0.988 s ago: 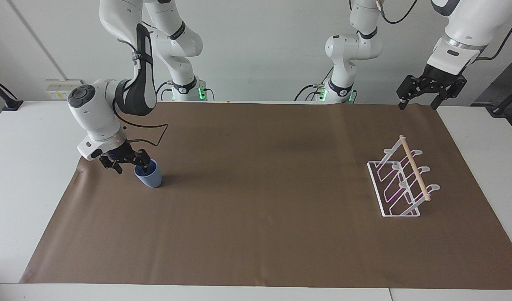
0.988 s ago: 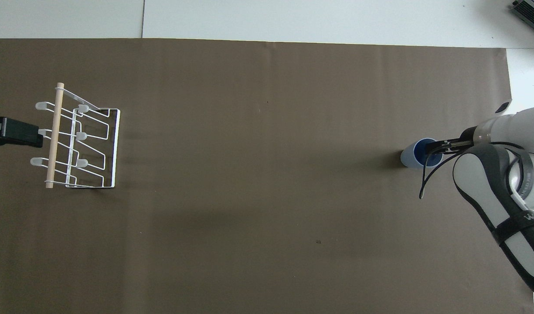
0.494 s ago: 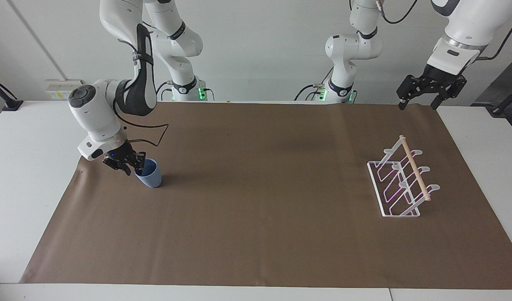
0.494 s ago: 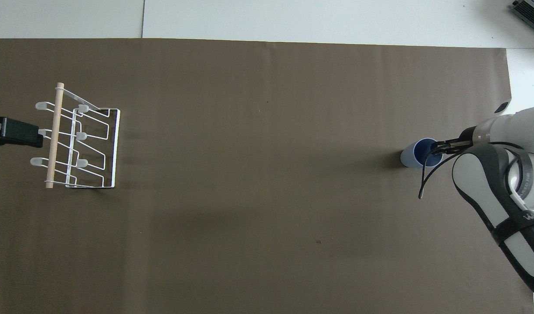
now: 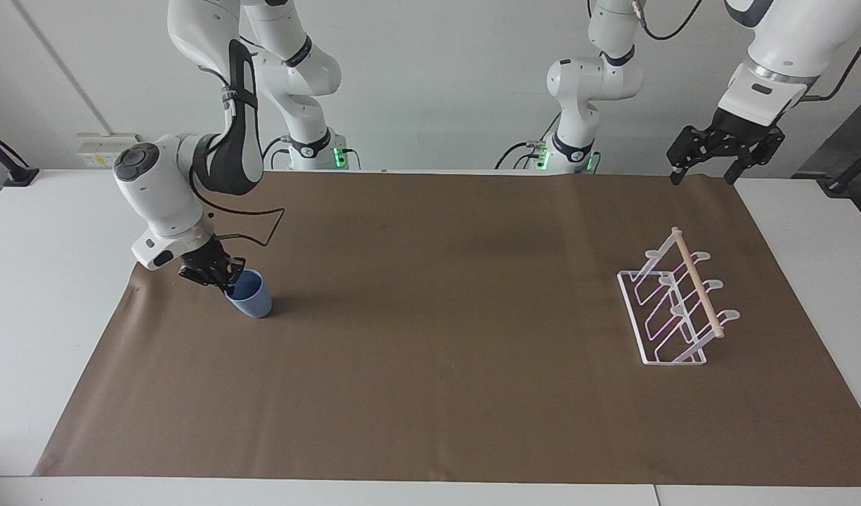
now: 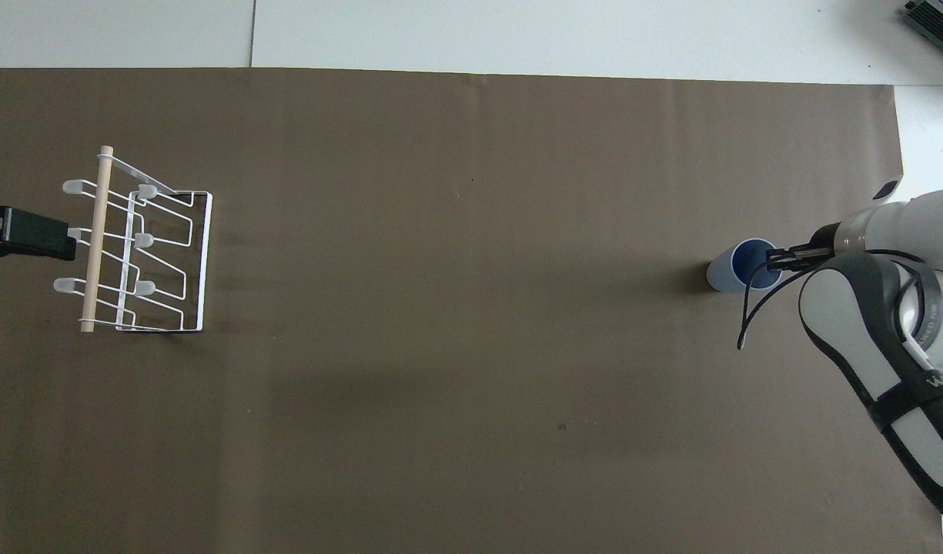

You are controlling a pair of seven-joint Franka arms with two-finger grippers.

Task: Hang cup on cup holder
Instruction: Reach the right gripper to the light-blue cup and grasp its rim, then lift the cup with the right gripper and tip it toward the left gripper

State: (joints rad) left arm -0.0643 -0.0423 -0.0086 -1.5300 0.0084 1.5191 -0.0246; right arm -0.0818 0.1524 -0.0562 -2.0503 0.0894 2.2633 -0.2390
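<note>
Your right gripper is down at the cup, its fingers pinched on the rim at the side toward the right arm's end of the tabletop. The cup stands upright, mouth up, base on the brown mat. In the overhead view you see the fingers at the edge of the cup's blue mouth.

Your left gripper waits in the air over the middle of the mat's edge at the left arm's end, fingers apart and holding nothing.

The holder stands on the mat toward the left arm's end, well apart from the cup, with the dowel across its top and its prongs bare.
</note>
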